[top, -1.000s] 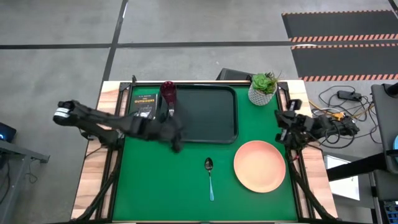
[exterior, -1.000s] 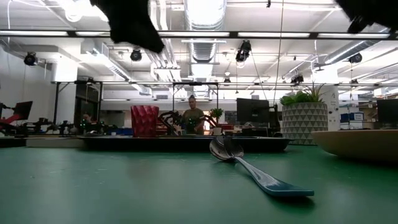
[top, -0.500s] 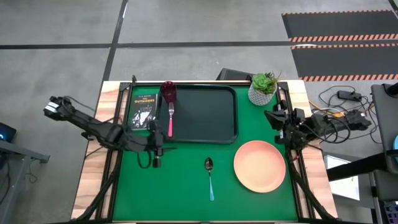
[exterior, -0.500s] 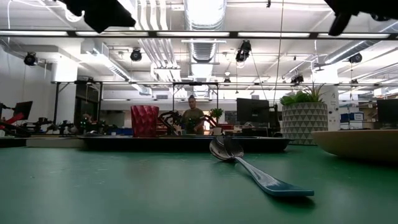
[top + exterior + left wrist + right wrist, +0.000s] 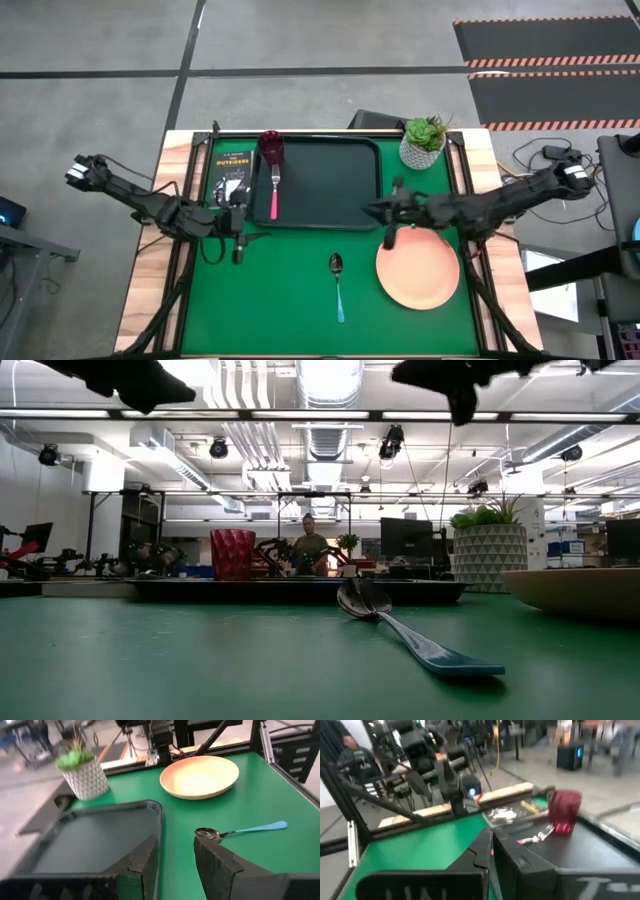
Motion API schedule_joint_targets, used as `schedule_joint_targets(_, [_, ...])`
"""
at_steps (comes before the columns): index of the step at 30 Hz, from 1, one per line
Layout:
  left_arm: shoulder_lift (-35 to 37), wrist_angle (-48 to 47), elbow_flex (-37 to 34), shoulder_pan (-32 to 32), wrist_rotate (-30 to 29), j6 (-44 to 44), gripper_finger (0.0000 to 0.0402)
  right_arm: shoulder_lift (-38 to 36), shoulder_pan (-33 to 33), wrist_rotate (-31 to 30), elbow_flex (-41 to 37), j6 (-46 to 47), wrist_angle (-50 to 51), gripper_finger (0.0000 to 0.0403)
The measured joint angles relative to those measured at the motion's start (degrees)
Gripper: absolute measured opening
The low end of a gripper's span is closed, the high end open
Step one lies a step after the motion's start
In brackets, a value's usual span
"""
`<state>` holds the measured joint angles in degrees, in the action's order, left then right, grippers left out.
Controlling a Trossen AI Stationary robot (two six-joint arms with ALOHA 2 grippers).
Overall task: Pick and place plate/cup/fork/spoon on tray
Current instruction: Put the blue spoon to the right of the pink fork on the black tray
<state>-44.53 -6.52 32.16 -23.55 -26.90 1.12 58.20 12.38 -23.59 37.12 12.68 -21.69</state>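
Across the middle of the high view, my right gripper (image 5: 389, 222) reaches in from the right edge and hangs over the counter (image 5: 290, 290) at the upper-left rim of the plate (image 5: 418, 268), just off the tray's lower right corner. Its jaws look pressed nearly together in my right wrist view, with nothing between them. My left gripper (image 5: 239, 240) waits at centre-left, just below the tray, jaws spread and empty.

On the tray (image 5: 340, 185), upper centre, the cup (image 5: 270, 147) stands in the upper-left corner with the fork (image 5: 274, 188) lying just below it. The plate sits lower right on the green mat, and the spoon (image 5: 338, 283) lies lower centre, to the left of it.

I judge the plate is next, and it is the awkward one: wide, shallow, smooth and peach-orange, with a low paler rim that offers only a thin edge. Closed jaws would merely shove it across the mat; a shallow pinch could let it tip or slide out. Swinging it over the raised tray rim risks clipping that rim or knocking the cup, a narrow, faceted, dark red cylinder. The spoon's slim blue handle and polished metal bowl lie flat, so a careless descent could push it aside.
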Motion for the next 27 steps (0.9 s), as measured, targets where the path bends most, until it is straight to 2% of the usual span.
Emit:
schedule_joint_targets(2, [0.92, 0.01, 0.0, 0.0, 0.01, 1.86, 0.0107, 3.77, 0.0, 0.04, 5.06, 4.22, 3.19, 0.0009])
schedule_joint_targets(6, [1.81, -0.11, 0.0, 0.0, -0.04, 2.68, 0.0107, 11.84, 0.05, 0.69, 14.86, 14.08, 18.29, 0.0009])
schedule_joint_targets(13, [1.64, -0.17, -0.17, 0.0, 0.0, 2.26, 0.0107, 25.35, 0.15, 9.14, 33.26, 27.93, 47.4, 0.0009])
schedule_joint_targets(17, [1.05, -0.2, -0.26, 0.0, 0.01, 2.21, 0.0107, 33.46, 1.28, 14.34, 41.83, 34.27, 59.76, 0.0009])
schedule_joint_targets(22, [0.68, -0.17, -0.28, -0.21, 1.2, -1.05, 0.0107, 41.26, 3.65, 19.83, 49.48, 40.55, 66.78, 0.0009])
schedule_joint_targets(27, [0.7, -0.08, -0.28, -0.21, 3.54, -3.79, 0.0107, 46.68, 5.75, 24.23, 53.02, 47.06, 68.72, 0.0009])
